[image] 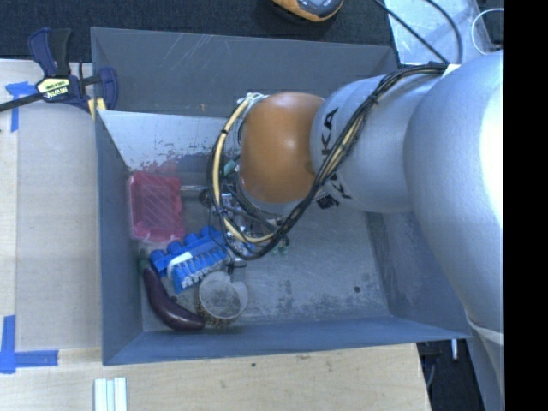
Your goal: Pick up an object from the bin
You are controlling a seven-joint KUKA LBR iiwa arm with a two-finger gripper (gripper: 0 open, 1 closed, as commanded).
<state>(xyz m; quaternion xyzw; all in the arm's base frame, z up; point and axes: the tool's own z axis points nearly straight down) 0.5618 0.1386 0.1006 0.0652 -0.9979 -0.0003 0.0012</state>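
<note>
Leftward, a small heap [188,259] on the scuffed grey bin floor [330,274].

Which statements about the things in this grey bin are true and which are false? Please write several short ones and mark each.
1. The pink ridged rectangular block lies in the left part of the grey metal bin. True.
2. The blue ribbed plastic piece lies between the pink block and the dark purple curved aubergine-like thing. True.
3. The purple thing lies by the bin's right wall. False: it lies in the lower left corner.
4. A clear round cup rests on the pink block. False: the clear round cup lies beside the purple thing, apart from the pink block.
5. The gripper is close to the blue piece's right end. True.
</note>
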